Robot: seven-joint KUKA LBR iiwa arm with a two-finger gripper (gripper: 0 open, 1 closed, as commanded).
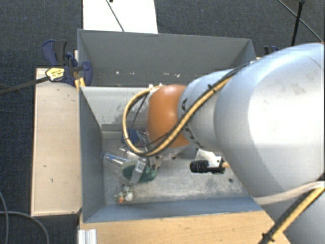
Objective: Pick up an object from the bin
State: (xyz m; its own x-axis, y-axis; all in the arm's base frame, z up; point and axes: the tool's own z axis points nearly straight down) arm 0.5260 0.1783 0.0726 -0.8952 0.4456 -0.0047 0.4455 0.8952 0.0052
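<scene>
Pointing at green obj [149, 175], pincer [138, 171] in bin [93, 136]

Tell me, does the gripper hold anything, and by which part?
It cannot be told. The gripper is down beside a dark green thing, left in the bin.

Robotics lab or test cell, not a home or shop. Evidence: a big silver industrial arm [274, 121] reaches in from the right, with an orange cover [162, 116] at its wrist and a yellow-and-black cable [198, 103] looped along it. The grey sheet-metal bin [162, 55] has dark carpet [30, 14] on its far and left sides, office-type flooring. A loose black cable [23, 85] trails across the floor at left. There's a thin black stand pole [299, 14] at far right. Small items [133, 169] lie loose in the bin's near-left part.
</scene>
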